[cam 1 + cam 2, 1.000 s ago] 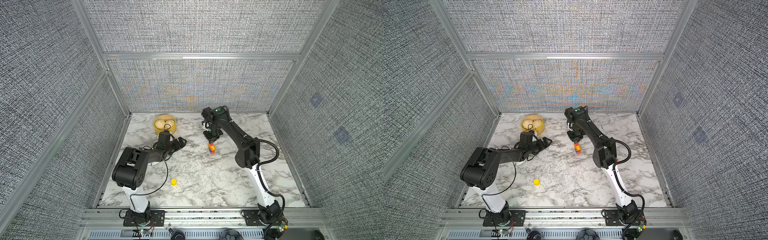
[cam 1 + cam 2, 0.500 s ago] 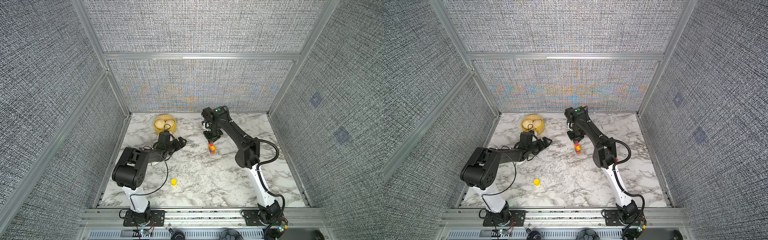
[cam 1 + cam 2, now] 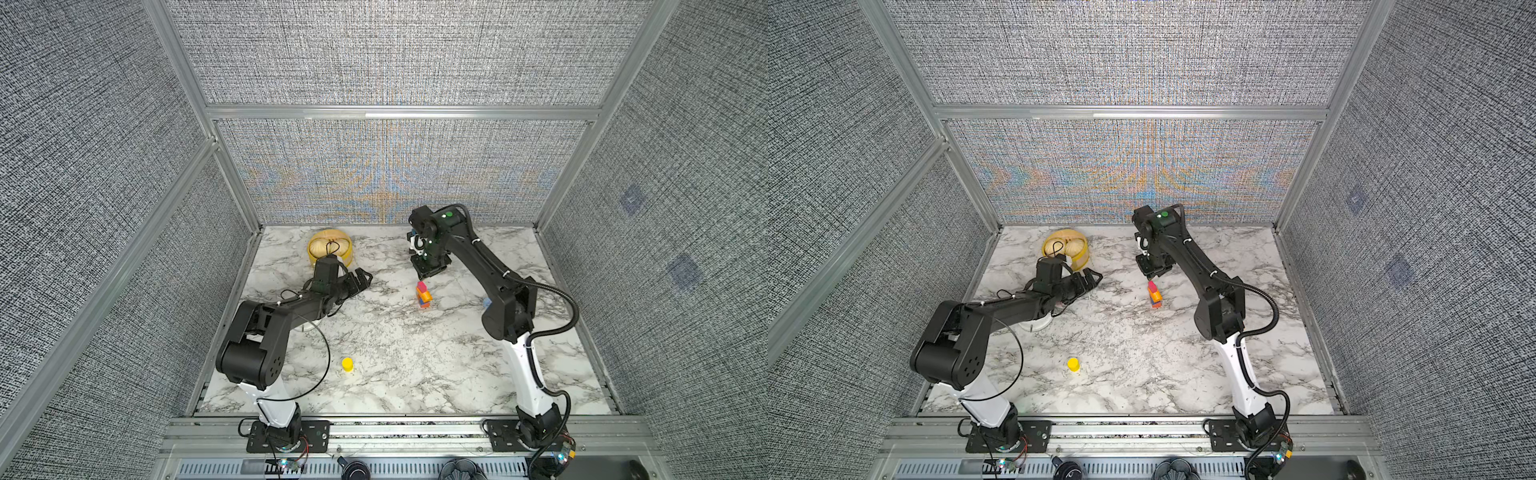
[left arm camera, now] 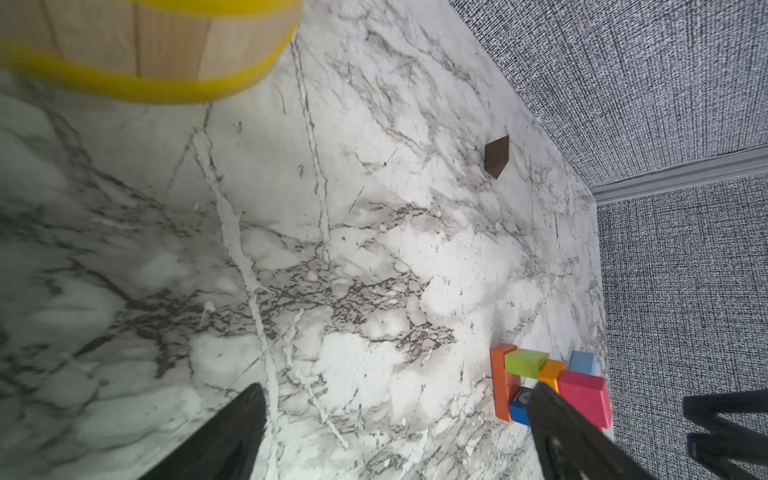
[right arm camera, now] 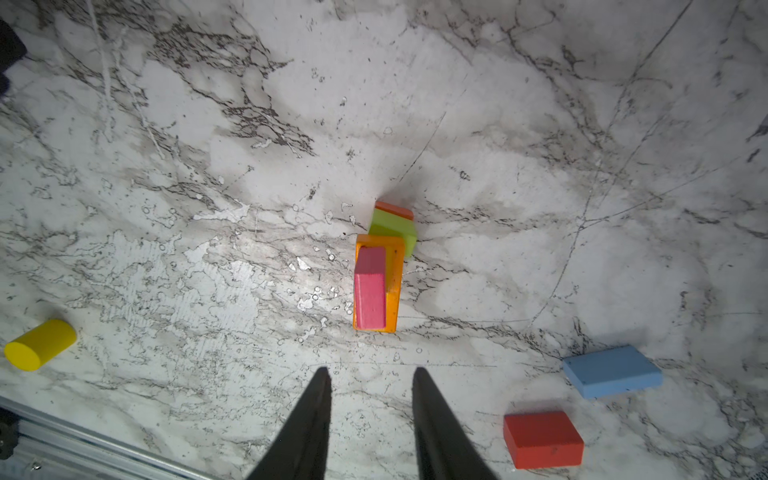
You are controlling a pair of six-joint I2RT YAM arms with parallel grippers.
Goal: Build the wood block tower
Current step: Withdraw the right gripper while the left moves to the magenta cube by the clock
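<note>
tower (image 3: 424,296) is seen near the middle of the tabletop (image 3: 415,365), a bit toward the back edge. it is topped by the pink block (image 5: 370,291), which covers only part of the orange block (image 5: 395,282) under it.

right gripper (image 5: 370,374) is held over the tower, apart from it. its fingers are parted narrowly and nothing is held between them. left gripper (image 3: 361,279) is parked by the basket (image 3: 330,249) toward the back-left corner, fingers spread wide, nothing held.

key relation for the next pick, as judged:
- red block (image 5: 542,440) and blue block (image 5: 611,371) lie flat on the right arm's side of the tower, so the right arm is nearer.
- the red block's long axis runs roughly along the line joining the two right fingers. a wrist turn and a wider gap would likely be needed to close across its short side.
- yellow cylinder (image 3: 347,364) is placed near the front edge, nearer the left arm.
- dark brown block (image 4: 496,156) sits by a tabletop edge at the wall, well apart from the tower.

versus one second earlier: the right fingers were shut and are now parted. the right arm's pose is visibly changed in both top views, its gripper lifted. left arm has moved too, tower and cylinder are unchanged.
</note>
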